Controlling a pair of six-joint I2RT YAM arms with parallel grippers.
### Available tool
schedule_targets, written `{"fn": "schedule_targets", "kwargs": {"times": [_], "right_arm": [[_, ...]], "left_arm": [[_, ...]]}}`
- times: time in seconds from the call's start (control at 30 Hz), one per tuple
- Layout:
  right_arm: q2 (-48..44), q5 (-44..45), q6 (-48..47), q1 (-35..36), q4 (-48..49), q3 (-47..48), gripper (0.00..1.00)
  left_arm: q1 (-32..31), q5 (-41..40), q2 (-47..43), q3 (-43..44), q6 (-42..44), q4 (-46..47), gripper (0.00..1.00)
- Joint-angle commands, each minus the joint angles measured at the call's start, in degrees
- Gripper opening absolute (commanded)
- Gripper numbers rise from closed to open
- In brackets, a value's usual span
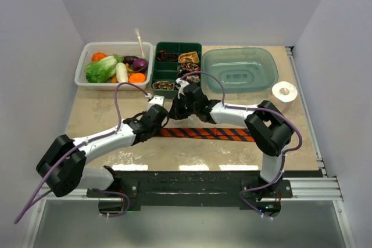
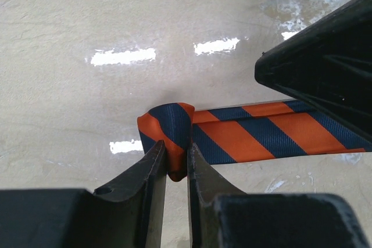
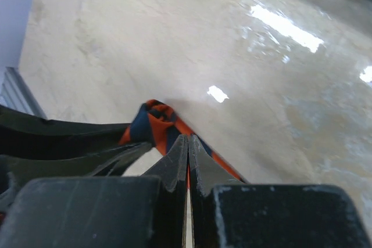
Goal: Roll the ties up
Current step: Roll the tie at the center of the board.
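Note:
An orange-and-dark-blue striped tie (image 1: 215, 133) lies flat across the table in front of both arms. Its left end is curled into a small roll (image 2: 168, 123). My left gripper (image 2: 176, 164) is shut on that rolled end, pinching the fabric between its fingertips. In the top view the left gripper (image 1: 161, 121) sits at the tie's left end. My right gripper (image 3: 188, 141) is shut, its tips in the air near the roll. From above, the right gripper (image 1: 176, 114) is close against the left one. Several coiled ties (image 1: 189, 57) sit in a green tray.
The green divided tray (image 1: 177, 46) stands at the back centre. A clear bin (image 1: 81, 74) of toy vegetables is to its left, and a teal plastic tub (image 1: 238, 69) to its right. A white paper roll (image 1: 284, 92) stands near the right edge.

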Motion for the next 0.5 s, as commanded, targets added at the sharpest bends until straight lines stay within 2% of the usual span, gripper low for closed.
{"fn": "schedule_targets", "kwargs": {"times": [0.0,0.4,0.47], "right_arm": [[-2.3,1.8,-1.7,-1.0,-1.8,-1.4,0.00],[-2.4,2.5,-2.2,-1.2,-2.6,-2.3,0.00],[-2.4,2.4,-2.2,-1.2,-2.4,-2.5,0.00]], "left_arm": [[-2.4,-2.5,3.2,2.7,-1.3,-1.7,0.00],[-8.1,-5.1,10.2,5.7,-2.7,-2.7,0.00],[-8.6,-5.1,10.9,6.1,-2.7,-2.8,0.09]]}}
